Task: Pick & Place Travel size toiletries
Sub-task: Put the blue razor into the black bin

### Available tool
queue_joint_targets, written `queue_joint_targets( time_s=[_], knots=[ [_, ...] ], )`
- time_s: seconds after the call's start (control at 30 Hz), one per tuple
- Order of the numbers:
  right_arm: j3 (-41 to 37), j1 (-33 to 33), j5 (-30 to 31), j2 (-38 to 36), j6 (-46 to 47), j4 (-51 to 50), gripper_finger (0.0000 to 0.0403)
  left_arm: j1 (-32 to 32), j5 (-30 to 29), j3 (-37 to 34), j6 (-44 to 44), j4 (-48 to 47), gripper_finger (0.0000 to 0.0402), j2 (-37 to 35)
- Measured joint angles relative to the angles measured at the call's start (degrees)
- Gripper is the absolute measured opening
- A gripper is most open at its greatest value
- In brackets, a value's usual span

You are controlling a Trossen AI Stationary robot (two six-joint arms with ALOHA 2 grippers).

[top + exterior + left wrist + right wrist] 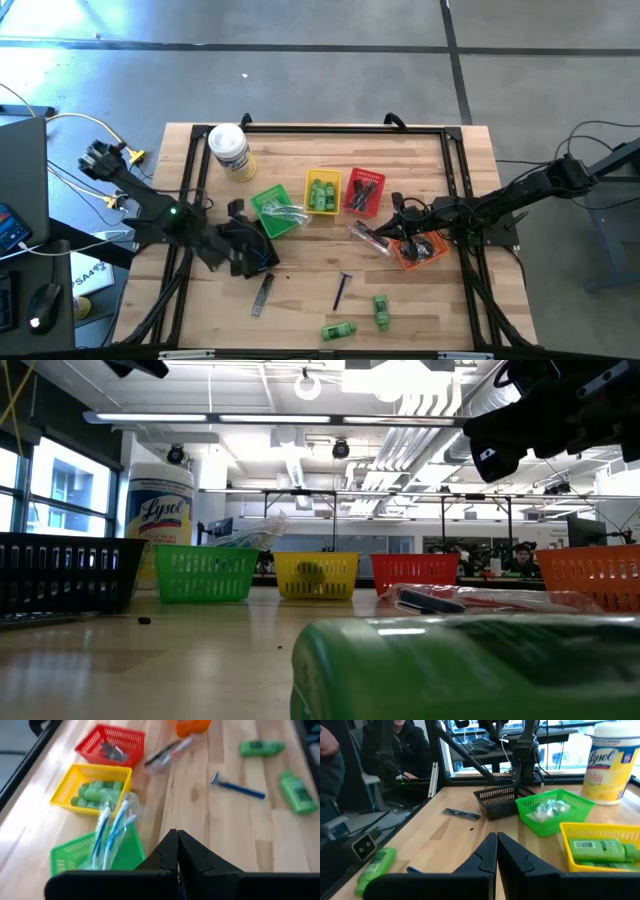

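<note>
Looming largest in the low view, a green mini bottle [470, 665] is lying on its side at the near edge of the counter [300, 320], and a second green bottle [381, 310] is resting just beside it, toward the orange basket [420, 250]. Taking that orange basket as the landmark, a dark blue razor [342, 290] is lying on bare wood nearer the front edge than the basket, and a grey comb [263, 294] is sitting farther along toward the left arm. A clear wrapped stick [368, 236] is lying just beside the basket, touching or nearly touching its rim. The right end effector [405, 222] is hanging over the basket with its fingers clenched on nothing. The left end effector [262, 255] is hovering near a black basket [255, 245], likewise pinched together and holding nothing. Beyond the orange basket, a red basket [363, 192] is holding dark pieces, a yellow basket [323, 192] is holding green bottles, and a green basket [277, 212] is holding clear wrapped sticks. Farthest off, a white canister [230, 150] is standing by the back rail.
</note>
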Motion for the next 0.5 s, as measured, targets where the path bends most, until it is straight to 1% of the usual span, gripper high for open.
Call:
queue_joint_targets(
  time_s=[0.1, 0.2, 0.27, 0.4, 0.5],
  knots=[
    [0.00, -0.02, 0.24, -0.04, -2.24, 0.17, 0.0004, -0.43, 0.08, 4.71, -0.37, -2.17, 0.0000, 5.96],
    [0.00, -0.33, 0.23, -0.07, -4.28, 1.52, 0.0004, -0.04, 0.85, 6.68, -0.24, 0.09, 0.0000, 10.37],
    [0.00, -0.33, 0.39, -0.10, -5.94, 2.52, 0.0004, 1.46, 2.04, 7.64, 0.73, 2.18, 0.0000, 13.15],
    [0.00, -0.33, 0.38, -0.11, -8.54, 4.03, 0.0004, 4.04, 8.30, 7.95, 3.87, 6.28, 0.0000, 17.88],
    [0.02, -0.33, 0.40, -0.11, -8.67, 4.65, 0.0004, 5.82, 14.79, 8.12, 8.79, 12.35, 0.0000, 21.23]
  ],
)
